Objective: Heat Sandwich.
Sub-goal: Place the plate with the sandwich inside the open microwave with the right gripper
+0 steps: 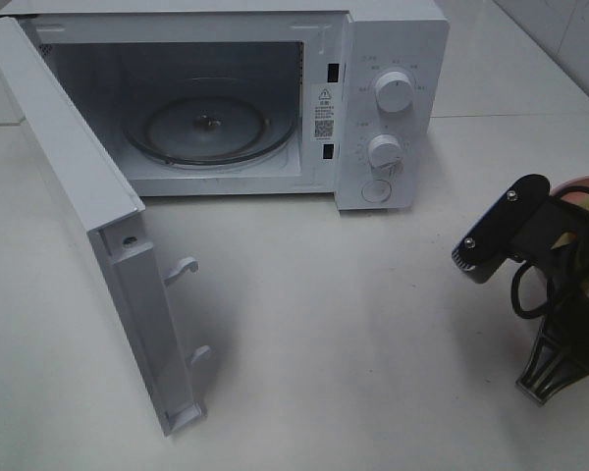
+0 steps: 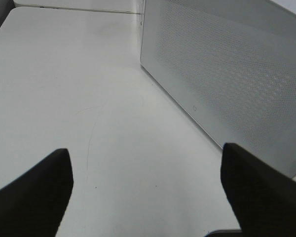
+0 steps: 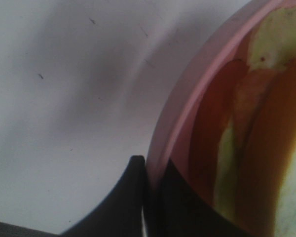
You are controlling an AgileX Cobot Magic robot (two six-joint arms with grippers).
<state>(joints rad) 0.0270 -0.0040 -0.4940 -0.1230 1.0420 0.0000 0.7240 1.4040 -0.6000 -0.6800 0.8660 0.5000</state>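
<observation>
Now your right hand is pinched shut on the rim of the pink plate holding the sandwich, well off to the right of the open microwave, nearer than your open left hand by the door, and the sandwich looks too blurry to tell which way it points.

The worktop is plain white and matt, with faint fine scuff marks. A second white surface adjoins it at the rear right along a straight seam, pale tiling beyond. Lighting is even and diffuse; shadows are soft and grey.
</observation>
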